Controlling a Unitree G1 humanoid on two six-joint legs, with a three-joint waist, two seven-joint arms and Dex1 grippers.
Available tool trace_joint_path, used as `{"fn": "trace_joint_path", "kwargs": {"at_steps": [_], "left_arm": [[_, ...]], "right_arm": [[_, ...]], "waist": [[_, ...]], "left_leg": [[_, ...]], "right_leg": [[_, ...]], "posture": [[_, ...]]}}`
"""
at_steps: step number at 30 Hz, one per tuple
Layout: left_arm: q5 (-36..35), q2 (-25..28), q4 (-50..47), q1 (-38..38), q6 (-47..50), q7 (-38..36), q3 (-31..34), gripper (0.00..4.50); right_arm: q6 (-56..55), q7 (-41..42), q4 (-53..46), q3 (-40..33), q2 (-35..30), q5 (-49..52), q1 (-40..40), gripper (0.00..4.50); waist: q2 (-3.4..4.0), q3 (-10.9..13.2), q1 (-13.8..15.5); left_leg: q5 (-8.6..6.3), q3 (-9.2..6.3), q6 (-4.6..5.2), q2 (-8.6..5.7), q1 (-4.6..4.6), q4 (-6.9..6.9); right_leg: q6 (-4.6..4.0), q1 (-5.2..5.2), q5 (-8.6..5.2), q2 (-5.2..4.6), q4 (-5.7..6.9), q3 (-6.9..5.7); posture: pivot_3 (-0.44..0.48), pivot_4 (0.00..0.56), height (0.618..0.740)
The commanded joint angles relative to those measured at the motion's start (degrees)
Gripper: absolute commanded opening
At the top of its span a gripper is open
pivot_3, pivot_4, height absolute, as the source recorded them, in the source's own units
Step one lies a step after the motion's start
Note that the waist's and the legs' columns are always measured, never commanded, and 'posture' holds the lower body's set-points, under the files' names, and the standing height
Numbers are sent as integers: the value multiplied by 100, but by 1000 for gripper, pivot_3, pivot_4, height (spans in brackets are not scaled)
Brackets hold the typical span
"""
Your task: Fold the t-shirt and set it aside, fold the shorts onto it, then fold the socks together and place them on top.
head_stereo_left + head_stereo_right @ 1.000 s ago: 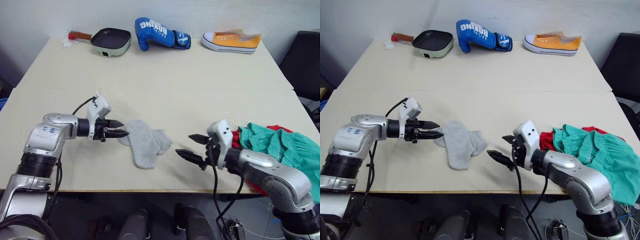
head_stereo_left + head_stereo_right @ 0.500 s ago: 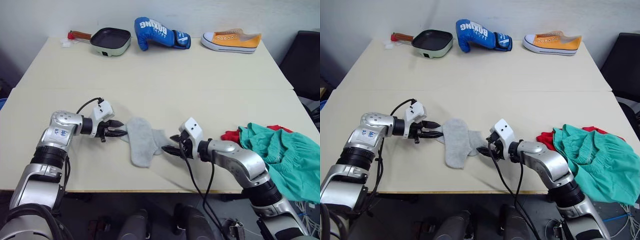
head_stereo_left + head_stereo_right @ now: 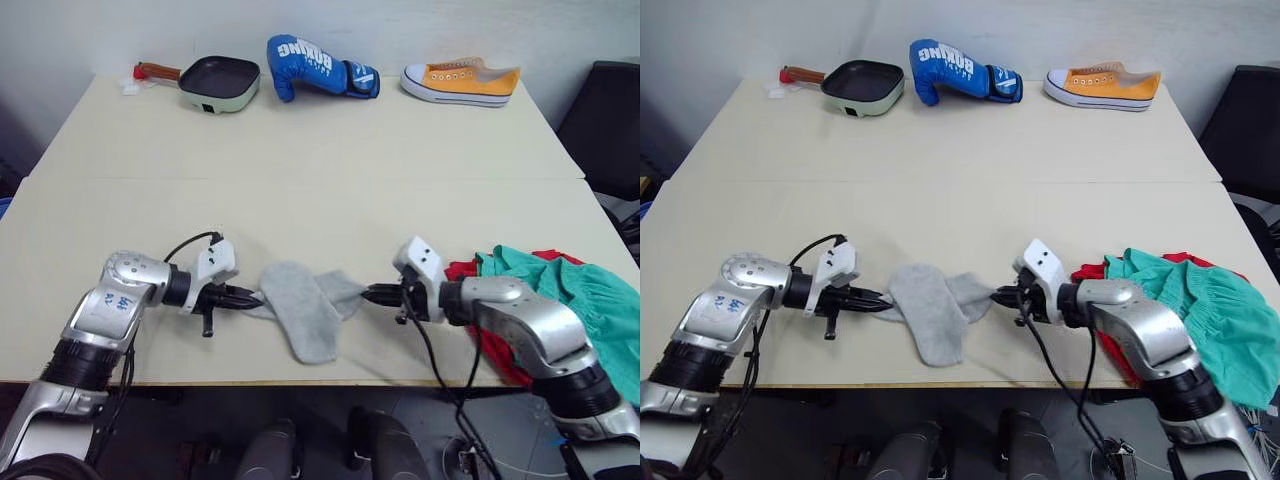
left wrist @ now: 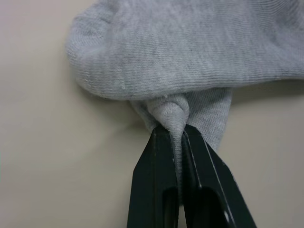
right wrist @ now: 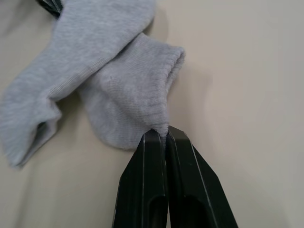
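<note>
Pinching the socks at opposite ends, left gripper and right gripper both clamped; t-shirt and shorts already piled, I'm judging sock fold pending.

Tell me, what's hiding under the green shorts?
Under the shorts a red t-shirt pokes out at the edges. Most of it is covered, so its fold cannot be seen.

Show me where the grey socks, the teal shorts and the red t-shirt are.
socks [image 3: 308,318]: left eye view, on the upper sock's middle.
shorts [image 3: 570,290]: left eye view, on its crumpled fabric.
t-shirt [image 3: 462,270]: left eye view, on its exposed edge.
</note>
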Motion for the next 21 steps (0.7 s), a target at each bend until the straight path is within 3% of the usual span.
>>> {"fn": "trace_joint_path", "kwargs": {"at_steps": [1,4,5,8,13,16,21], "left_arm": [[-18,-76,-534,234,518,519,115,0],[-133,-238,-731,287,833,874,265,0],[-161,-262,-764,295,898,930,292,251],[-269,-179,-824,302,1038,922,335,1049],[-443,246,-351,-108,821,319,369,2640],[-680,491,283,-646,782,-434,318,3609],[-240,53,2114,-2017,216,-696,-95,3609]], "right_arm": [[-112,309,-196,-233,-264,37,155,21],[-274,158,-36,-241,-219,-178,223,21],[-267,79,0,-263,-172,-207,227,6],[-65,-146,-8,-421,-10,-111,237,681],[496,-297,-618,-941,12,426,483,2423],[1120,-396,-1251,-1389,33,1181,743,3491],[2131,-1131,-1837,-1769,545,2369,937,3491]], "waist": [[0,0,10],[0,0,18],[0,0,19],[0,0,18],[0,1,18],[1,1,19],[0,1,41]], "left_leg": [[0,0,0,0,0,0],[0,0,1,-1,1,0],[0,0,1,-1,1,0],[0,0,0,-1,1,0],[0,-1,-1,0,1,0],[0,-2,-1,0,-3,0],[0,-5,-1,-2,-3,1]], "right_leg": [[0,1,0,0,0,0],[0,3,0,-3,0,0],[0,3,0,-4,0,0],[0,2,0,-3,1,0],[0,2,0,-2,0,-4],[0,0,0,-1,-2,-5],[0,3,0,-3,-5,-10]], "posture": [[0,150,740],[0,150,740],[0,150,740],[0,150,740],[0,150,740],[0,150,740],[0,150,740]]}}
